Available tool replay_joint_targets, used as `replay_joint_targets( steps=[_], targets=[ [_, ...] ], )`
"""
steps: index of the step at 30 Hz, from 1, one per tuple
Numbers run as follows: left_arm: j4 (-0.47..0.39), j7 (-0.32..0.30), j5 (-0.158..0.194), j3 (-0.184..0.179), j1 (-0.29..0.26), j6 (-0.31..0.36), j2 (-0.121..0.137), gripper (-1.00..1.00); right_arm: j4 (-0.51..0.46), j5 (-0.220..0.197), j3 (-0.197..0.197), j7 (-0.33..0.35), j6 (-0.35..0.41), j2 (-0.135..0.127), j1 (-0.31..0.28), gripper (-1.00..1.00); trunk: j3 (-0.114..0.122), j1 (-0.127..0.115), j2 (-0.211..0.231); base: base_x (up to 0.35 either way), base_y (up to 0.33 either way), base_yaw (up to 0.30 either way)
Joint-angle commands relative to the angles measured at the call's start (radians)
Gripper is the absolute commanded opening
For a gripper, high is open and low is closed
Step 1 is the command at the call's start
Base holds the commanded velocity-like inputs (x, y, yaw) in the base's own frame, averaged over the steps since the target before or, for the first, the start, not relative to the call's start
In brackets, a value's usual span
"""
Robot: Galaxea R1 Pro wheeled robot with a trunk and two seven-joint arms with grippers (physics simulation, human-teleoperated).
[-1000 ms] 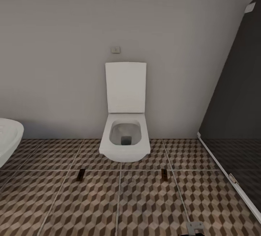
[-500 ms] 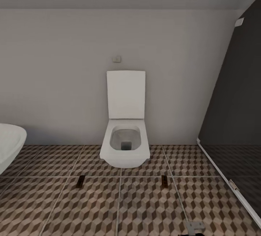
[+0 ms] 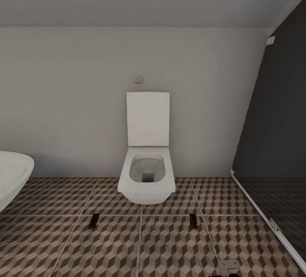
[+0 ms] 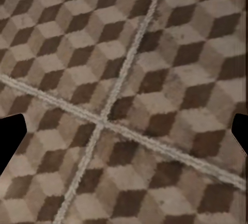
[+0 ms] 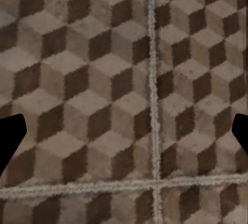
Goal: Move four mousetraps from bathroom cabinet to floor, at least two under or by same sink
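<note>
Left hand (image 4: pixel 124 131): two dark fingertips (image 4: pixel 10 139) enter from opposite edges of the left wrist view, spread wide, nothing between them; the hand points down at the bathroom floor (image 4: pixel 155 53), over a crossing of pale grout lines. Right hand (image 5: pixel 124 133): likewise spread and empty, its fingertips (image 5: pixel 9 139) cut off at the frame edges, above another grout crossing. Both arms are otherwise hidden, except a small part of the right arm at the bottom edge of the head view.

Head view: cube-patterned bathroom floor (image 3: pixel 170 247) in the near field. Far centre, a white toilet (image 3: pixel 147 170) with raised lid against the grey wall. Two small dark items (image 3: pixel 93 221) lie near its base, possibly floor fittings; too small to identify. Left edge: a white rounded basin (image 3: pixel 12 175), cut off. Right: a dark glass panel (image 3: pixel 276 141).
</note>
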Motion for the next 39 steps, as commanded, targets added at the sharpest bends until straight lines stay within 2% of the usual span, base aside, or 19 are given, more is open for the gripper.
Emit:
replay_joint_targets(
  steps=[1, 18, 39],
  targets=[
    [0.0, 0.004, 0.0, -0.006, 0.0, -0.001, 0.0, 1.0, 0.004, 0.009, 0.001, -0.005, -0.006, 0.0, -0.002, 1.0, 0.003, -0.001, 0.0, 0.0, 0.0, 0.0],
    [0.0, 0.008, 0.0, -0.007, 0.0, 0.003, -0.002, 1.0, 0.004, 0.009, 0.001, -0.005, -0.006, 0.0, -0.002, 1.0, 0.069, -0.008, 0.004, 0.0, 0.0, 0.0],
    [0.0, 0.015, -0.001, -0.008, 0.0, 0.004, -0.003, 1.0, 0.004, 0.009, 0.001, -0.005, -0.006, 0.0, -0.002, 1.0, 0.135, -0.089, 0.151, 0.0, 0.0, 0.0]
  ],
)
